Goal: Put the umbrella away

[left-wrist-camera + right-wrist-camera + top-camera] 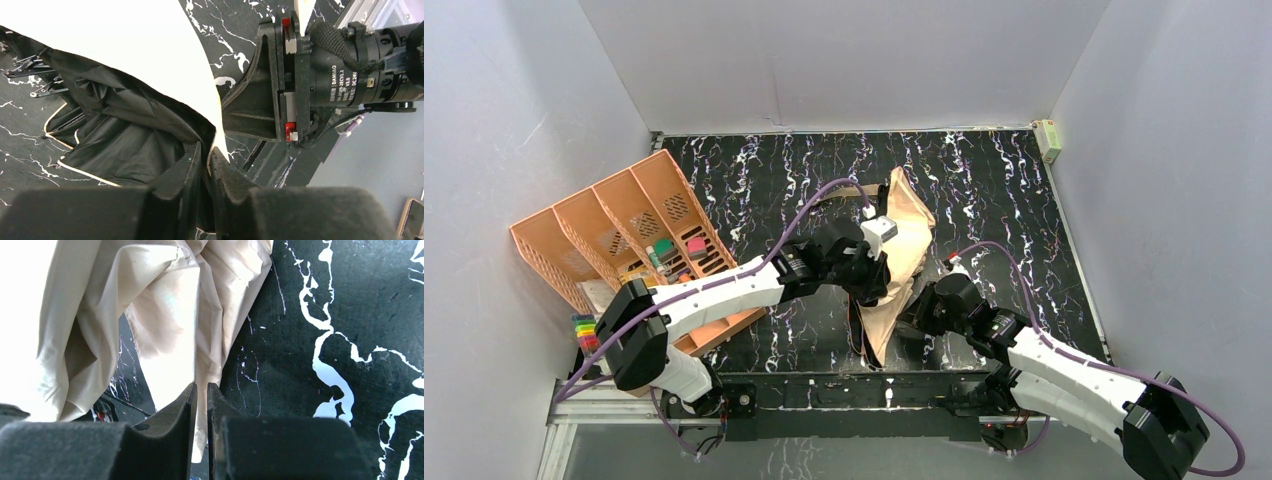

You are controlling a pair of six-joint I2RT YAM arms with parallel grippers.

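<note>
The umbrella [906,240] lies loosely folded in the middle of the black marbled table, tan canopy outside, black inside. My left gripper [871,283] is shut on a fold of its canopy edge; in the left wrist view the tan and black cloth [145,120] runs between my fingers [207,155]. My right gripper [916,310] is slightly open around the tan canopy near its lower tip; the right wrist view shows the tan cloth [170,315] between the fingers [201,390]. Black ribs [35,75] show at the left. The handle and strap are hidden.
An orange plastic desk organizer [624,240] with small coloured items stands tilted at the left, under my left arm. A small white box [1050,138] sits at the back right corner. White walls close in the table on three sides.
</note>
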